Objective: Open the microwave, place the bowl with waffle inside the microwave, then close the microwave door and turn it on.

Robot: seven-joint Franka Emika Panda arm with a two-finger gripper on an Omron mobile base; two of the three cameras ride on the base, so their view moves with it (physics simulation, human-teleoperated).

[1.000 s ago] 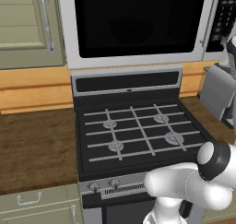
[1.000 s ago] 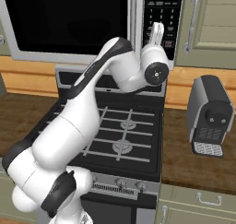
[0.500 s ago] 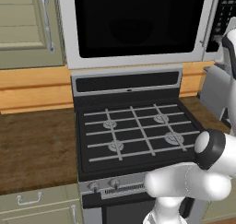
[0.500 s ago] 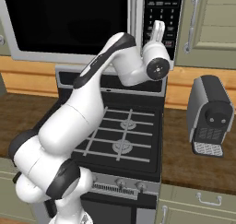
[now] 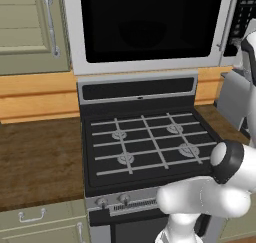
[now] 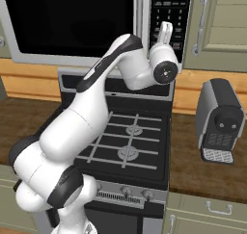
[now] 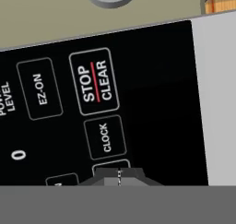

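So the claw [image 7: 119, 176] is shoved right up against the keypad [image 6: 167, 16] on the right side of the microwave [image 5: 150, 27], fingers pressed together, tip just below the CLOCK button [image 7: 105, 137]. Nearest is the black gas stove [image 5: 150, 147], set between stretches of dark wood worktop [image 5: 40, 162]. A grey coffee machine [image 6: 219, 122] stands on the right. Further back, the microwave door [image 5: 147, 22] sits shut; can't see through that black glass.

You're in a home kitchen: black gas stove [image 5: 150, 147] at centre, microwave [image 5: 150, 27] above, beige cabinets [image 5: 30, 27] upper left, coffee machine [image 6: 219, 122] on wooden counter [image 5: 40, 157].
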